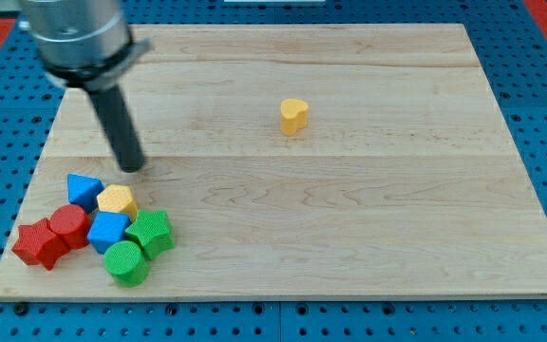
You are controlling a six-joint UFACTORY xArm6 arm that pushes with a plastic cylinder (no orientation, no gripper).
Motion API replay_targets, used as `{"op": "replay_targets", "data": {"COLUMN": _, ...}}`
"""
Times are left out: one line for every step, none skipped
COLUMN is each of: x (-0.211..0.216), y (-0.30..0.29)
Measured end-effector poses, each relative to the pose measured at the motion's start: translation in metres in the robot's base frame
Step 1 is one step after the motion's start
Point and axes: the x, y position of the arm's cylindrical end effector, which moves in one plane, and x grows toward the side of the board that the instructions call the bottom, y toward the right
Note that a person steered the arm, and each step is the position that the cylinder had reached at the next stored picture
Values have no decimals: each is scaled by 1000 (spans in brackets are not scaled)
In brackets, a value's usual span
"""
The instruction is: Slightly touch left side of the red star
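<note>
The red star (37, 243) lies at the view's bottom left, near the board's left edge, touching a red cylinder (69, 225) on its right. My tip (133, 167) is moving just over the board above the block cluster, just above and right of the blue triangle (84, 189). It is well apart from the red star, up and to the star's right.
The cluster also holds a yellow block (118, 201), a blue cube (108, 231), a green star (150, 233) and a green cylinder (126, 263). A yellow heart (293, 115) stands alone near the board's middle top. The wooden board (349, 218) lies on a blue pegboard.
</note>
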Motion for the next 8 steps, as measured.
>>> {"op": "replay_targets", "data": {"x": -4, "y": -82}}
{"op": "replay_targets", "data": {"x": -3, "y": -82}}
{"op": "replay_targets", "data": {"x": 28, "y": -90}}
{"op": "replay_targets", "data": {"x": 35, "y": -92}}
{"op": "replay_targets", "data": {"x": 40, "y": -92}}
{"op": "replay_targets", "data": {"x": 71, "y": -92}}
{"op": "replay_targets", "data": {"x": 74, "y": -92}}
{"op": "replay_targets", "data": {"x": 76, "y": -92}}
